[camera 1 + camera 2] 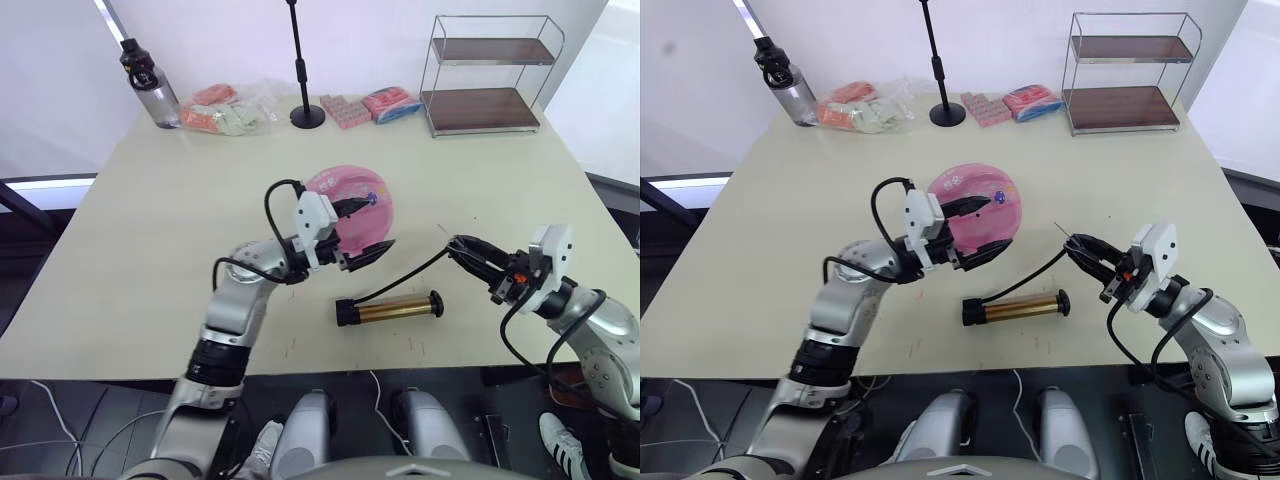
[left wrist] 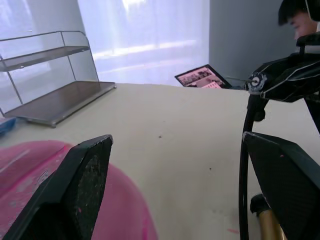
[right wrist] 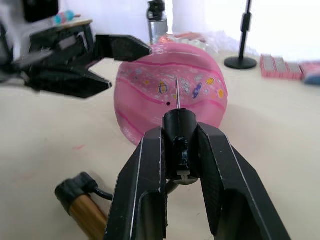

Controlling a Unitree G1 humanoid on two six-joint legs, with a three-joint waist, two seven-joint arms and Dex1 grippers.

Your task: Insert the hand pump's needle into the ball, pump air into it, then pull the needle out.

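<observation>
On the pale beige table [image 1: 140, 230] sits one pink ball [image 1: 352, 205], marked with darker wavy seams, small cartoon stickers and a black valve dot; no writing on it can be read. One hand pump [image 1: 390, 307] lies flat just in front of the ball, its gold barrel capped in black, and a thin black hose [image 1: 410, 274] runs from it towards the right gripper [image 1: 462, 247]. That gripper's two black fingers are closed on the black fitting at the hose end, with the needle [image 3: 177, 93] sticking out bare, pointed at the ball but apart from it. The left gripper [image 1: 365, 232] has its fingers spread wide around the near side of the ball, one above and one low beside it.

Along the far edge stand one clear water bottle [image 1: 148, 84] with a black cap, one black stand [image 1: 302, 72], one two-shelf wire rack [image 1: 485, 75], and several packets [image 1: 228, 110] in pink, green and blue, their print unreadable. White walls lie behind.
</observation>
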